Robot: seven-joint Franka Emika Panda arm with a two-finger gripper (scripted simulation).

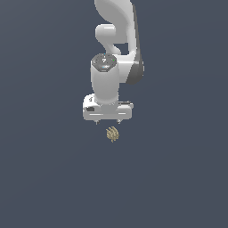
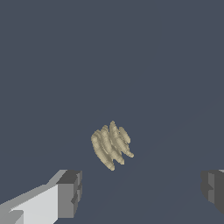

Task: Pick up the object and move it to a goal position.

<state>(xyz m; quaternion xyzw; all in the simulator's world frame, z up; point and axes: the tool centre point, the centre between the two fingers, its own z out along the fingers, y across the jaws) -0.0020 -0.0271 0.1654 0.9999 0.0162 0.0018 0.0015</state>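
The object (image 1: 112,133) is a small tan, spiky, pinecone-like lump lying on the flat grey floor. In the exterior view it sits just below the white gripper (image 1: 107,122), slightly toward that view's right. The wrist view shows the object (image 2: 111,145) in the middle of the picture, with the two dark fingertips (image 2: 70,192) spread wide on either side of it and apart from it. My gripper (image 2: 142,189) is open, nothing between the fingers.
The white arm (image 1: 113,49) rises behind the gripper. Around the object there is only plain dark grey floor (image 1: 53,178).
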